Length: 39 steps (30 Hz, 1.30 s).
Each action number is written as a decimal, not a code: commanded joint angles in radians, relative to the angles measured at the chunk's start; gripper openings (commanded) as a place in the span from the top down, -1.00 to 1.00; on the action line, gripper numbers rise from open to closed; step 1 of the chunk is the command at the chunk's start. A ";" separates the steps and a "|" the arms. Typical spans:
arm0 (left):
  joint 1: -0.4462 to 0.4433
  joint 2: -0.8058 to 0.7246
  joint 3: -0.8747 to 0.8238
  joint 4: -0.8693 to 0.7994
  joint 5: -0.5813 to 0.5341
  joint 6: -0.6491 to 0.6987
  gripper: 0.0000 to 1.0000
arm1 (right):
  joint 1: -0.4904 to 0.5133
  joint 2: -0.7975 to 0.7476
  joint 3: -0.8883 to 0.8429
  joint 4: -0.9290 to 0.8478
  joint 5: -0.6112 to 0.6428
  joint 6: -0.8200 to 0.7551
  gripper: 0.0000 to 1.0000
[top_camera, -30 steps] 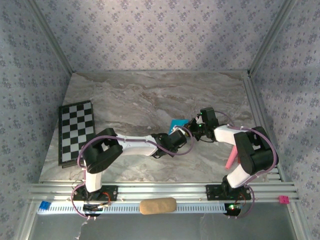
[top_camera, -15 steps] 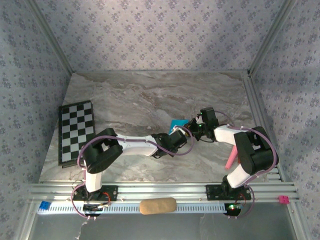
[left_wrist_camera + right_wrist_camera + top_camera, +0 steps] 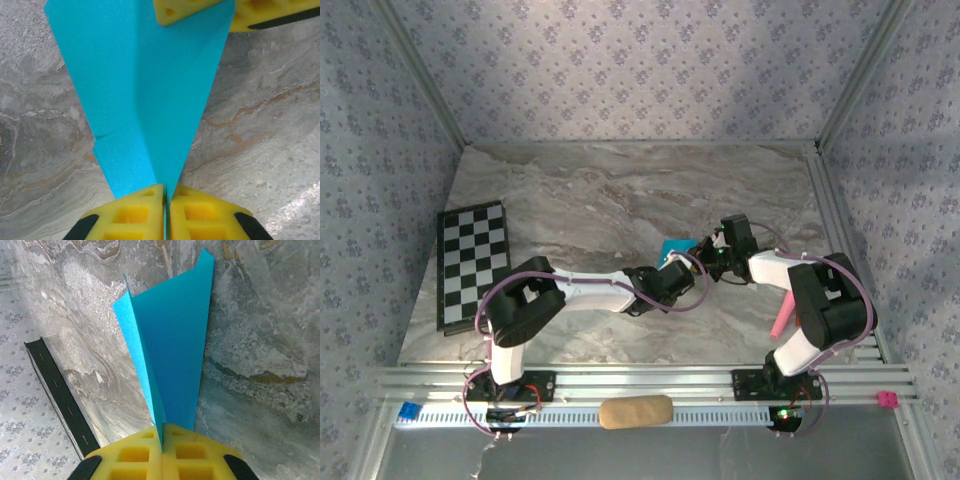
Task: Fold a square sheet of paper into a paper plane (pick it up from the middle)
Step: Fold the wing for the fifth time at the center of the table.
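The square sheet of paper point(image 3: 150, 85) is turquoise-blue and creased into a long pointed shape with a centre fold. It is held just above the marble table point(image 3: 580, 200), right of centre. My left gripper point(image 3: 166, 190) is shut on the paper's narrow tip. The right gripper's yellow fingers point(image 3: 192, 10) pinch the wide end at the top of the left wrist view. In the right wrist view my right gripper point(image 3: 162, 430) is shut on the folded paper point(image 3: 175, 355), which fans out beyond it. From above, the paper point(image 3: 672, 246) shows between the left gripper point(image 3: 680, 266) and the right gripper point(image 3: 707, 251).
A black-and-white checkered board point(image 3: 472, 262) lies at the table's left edge. A pink stick point(image 3: 782, 315) lies beside the right arm. A tan oblong block point(image 3: 635, 411) rests on the front rail. Aluminium rails point(image 3: 840, 230) line the right side.
The left gripper has drawn shut on the paper's tip. Both arms and the paper keep their places.
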 commanded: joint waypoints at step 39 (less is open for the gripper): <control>0.223 0.000 -0.141 0.339 0.678 -0.238 1.00 | -0.111 -0.202 0.016 -0.322 -0.028 -0.360 0.09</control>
